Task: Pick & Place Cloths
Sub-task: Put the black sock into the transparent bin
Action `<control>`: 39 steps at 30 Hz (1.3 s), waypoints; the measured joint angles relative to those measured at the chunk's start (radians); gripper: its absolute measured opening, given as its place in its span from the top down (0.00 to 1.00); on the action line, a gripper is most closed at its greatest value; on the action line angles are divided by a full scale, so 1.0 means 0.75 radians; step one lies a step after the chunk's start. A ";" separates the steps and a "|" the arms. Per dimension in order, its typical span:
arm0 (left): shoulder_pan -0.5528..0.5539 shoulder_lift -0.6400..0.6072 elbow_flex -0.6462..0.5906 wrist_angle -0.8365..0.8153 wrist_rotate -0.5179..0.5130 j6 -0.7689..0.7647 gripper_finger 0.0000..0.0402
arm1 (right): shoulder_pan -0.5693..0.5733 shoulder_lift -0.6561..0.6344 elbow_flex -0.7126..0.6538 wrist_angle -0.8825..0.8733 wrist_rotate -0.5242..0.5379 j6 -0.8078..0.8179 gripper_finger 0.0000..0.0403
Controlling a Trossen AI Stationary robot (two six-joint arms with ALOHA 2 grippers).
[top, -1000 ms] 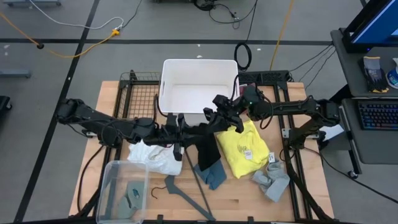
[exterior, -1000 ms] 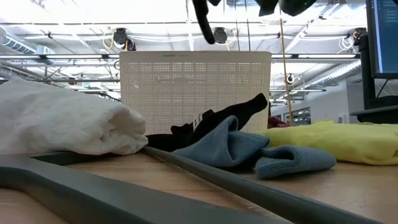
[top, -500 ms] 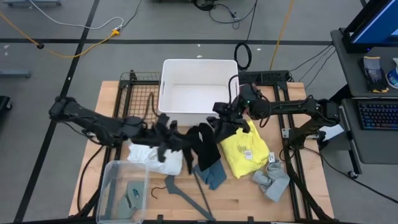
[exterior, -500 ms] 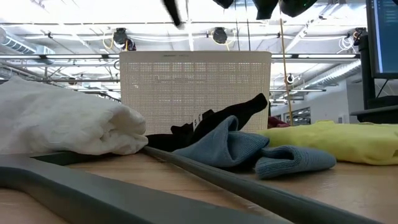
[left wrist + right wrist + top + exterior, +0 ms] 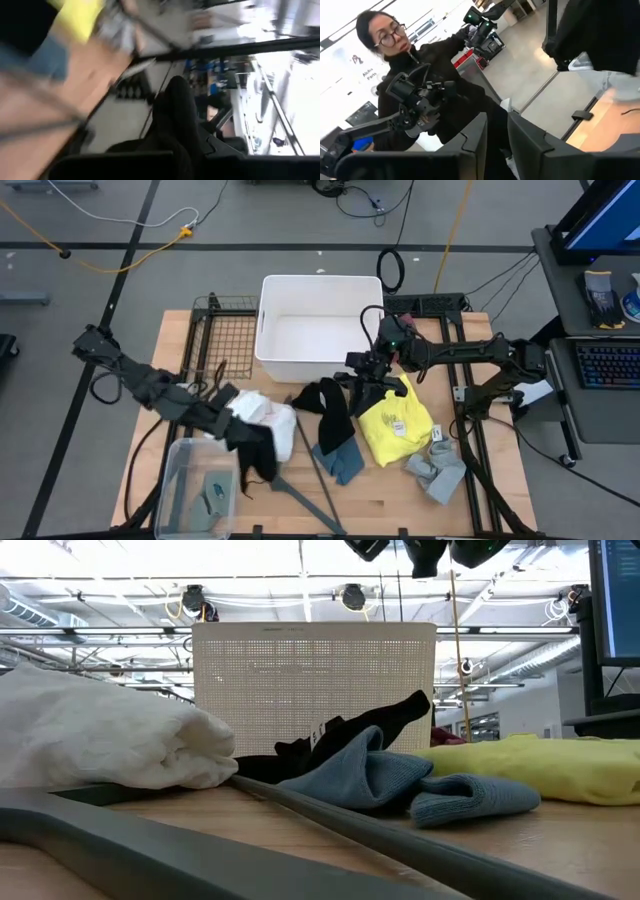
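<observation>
We see the left gripper [image 5: 238, 432] at 9 o'clock on the table [image 5: 390, 500], pressed shut on a black cloth [image 5: 258, 458]. The cloth hangs from it over the near edge of the white cloth [image 5: 272, 415]. In the left wrist view the same dark fabric [image 5: 175, 117] bulges up between the fingers.

The right gripper [image 5: 368, 373] hovers at 1 o'clock, just beside the near right corner of the white bin [image 5: 320, 285] and above the far edge of the yellow cloth [image 5: 392, 422]. In its wrist view we see its fingers [image 5: 470, 142] a little apart, with nothing between them. Beyond them a person [image 5: 435, 80] in dark clothes stands in the room.

A second black cloth [image 5: 330, 408] lies at the table's middle, between the white and the yellow. Its near end overlaps the teal cloth [image 5: 342, 462] at 6 o'clock. The grey cloth [image 5: 438, 468] lies at 4 o'clock, just off the yellow one's corner. A clear box [image 5: 180, 480] sits at 8 o'clock, and the hanger [image 5: 300, 495] lies at 7 o'clock, beside it.

In the low view we find the white, black, teal and yellow cloths lying side by side in front of the bin.
</observation>
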 joint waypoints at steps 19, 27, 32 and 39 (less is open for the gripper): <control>-0.335 0.118 0.445 -1.347 0.301 -0.571 1.00 | 0.012 0.000 0.000 -0.005 0.021 -0.106 0.86; -0.391 0.237 0.314 -1.402 0.309 -0.455 1.00 | 0.081 0.000 0.000 -0.003 0.261 -0.115 0.86; -0.417 0.298 0.251 -1.338 0.285 -0.442 1.00 | 0.112 0.000 -0.001 -0.003 0.296 -0.137 0.86; -0.425 0.340 0.201 -1.147 0.249 -0.424 1.00 | 0.119 0.000 -0.001 0.002 0.326 -0.120 0.86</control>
